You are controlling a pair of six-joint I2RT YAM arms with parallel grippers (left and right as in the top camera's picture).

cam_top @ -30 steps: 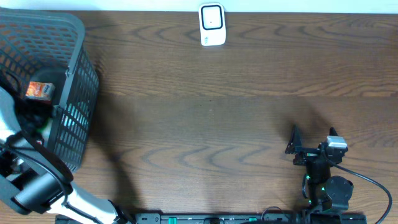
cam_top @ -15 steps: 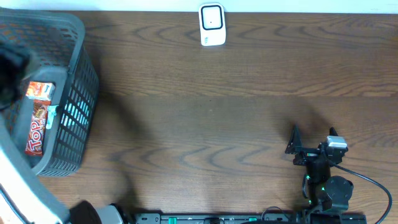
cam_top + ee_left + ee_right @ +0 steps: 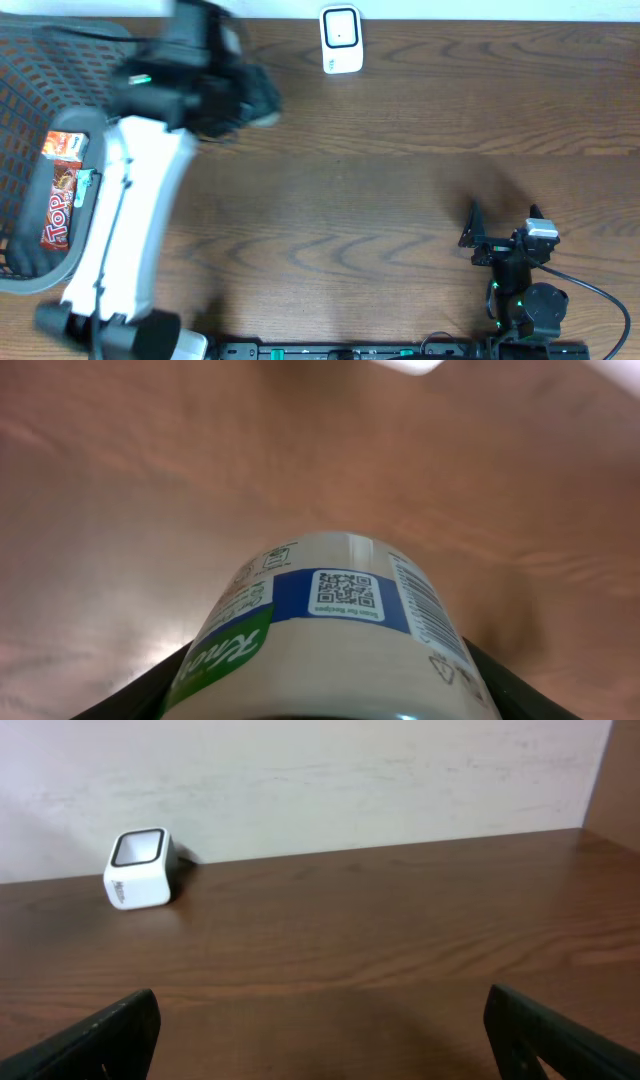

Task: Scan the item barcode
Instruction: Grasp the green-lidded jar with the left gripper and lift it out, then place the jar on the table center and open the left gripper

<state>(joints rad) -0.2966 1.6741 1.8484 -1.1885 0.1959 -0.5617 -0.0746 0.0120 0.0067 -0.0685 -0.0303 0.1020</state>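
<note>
Left arm, half second ago deep in grey plastic mesh basket (image 3: 40,275), now swung out over counter (image 3: 400,200), near white box-shaped scanner (image 3: 341,40).

Left fingers (image 3: 505,690) clamped on pale cylindrical tub with green-and-blue label (image 3: 330,610) — tub carried clear of basket, short of scanner.

Right fingers (image 3: 110,1035) spread wide, empty, unmoved.

Pick looks done — presenting barcode to scanner remains.

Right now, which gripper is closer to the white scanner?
Left. The left gripper, holding a jar, is just left of the scanner; the right gripper sits open at the near right, well away from it.
</note>
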